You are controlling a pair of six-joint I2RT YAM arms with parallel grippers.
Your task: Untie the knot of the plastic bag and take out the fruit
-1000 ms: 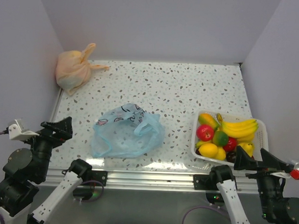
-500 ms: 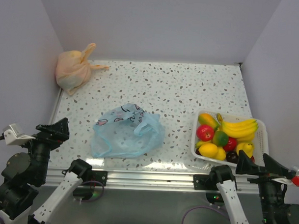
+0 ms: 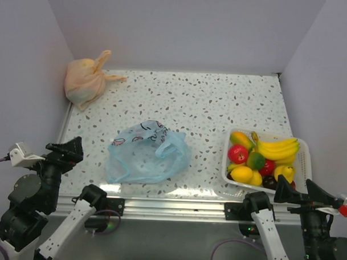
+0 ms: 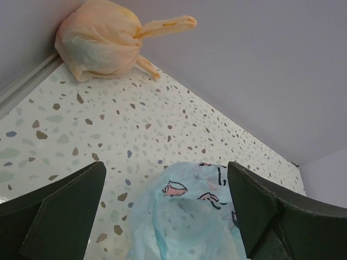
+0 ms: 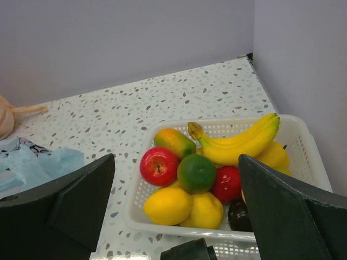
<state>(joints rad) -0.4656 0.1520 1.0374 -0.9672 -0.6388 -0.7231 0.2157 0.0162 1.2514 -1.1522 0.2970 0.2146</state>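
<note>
The light blue plastic bag [image 3: 147, 155] lies flat and slack at the table's middle, its cartoon print [image 4: 179, 187] facing up. No tied knot shows; a loose handle [image 3: 166, 144] lies on top. It also shows at the left edge of the right wrist view [image 5: 32, 162]. The fruit sits in a white basket [image 3: 303, 163] at the right: bananas [image 3: 278, 148], a red apple [image 5: 158, 165], a lime [image 5: 196, 172], lemons. My left gripper [image 3: 64, 148] is open and empty at the near left, apart from the bag. My right gripper [image 3: 297, 190] is open and empty at the near right, just in front of the basket.
A tied peach-orange bag [image 3: 84, 81] sits in the far left corner, also in the left wrist view [image 4: 100, 43]. Walls close the table on the left, back and right. A metal rail runs along the near edge [image 3: 171, 204].
The right arm has barely moved. The left arm dipped a little and came back up. The bag and the fruit have not moved.
</note>
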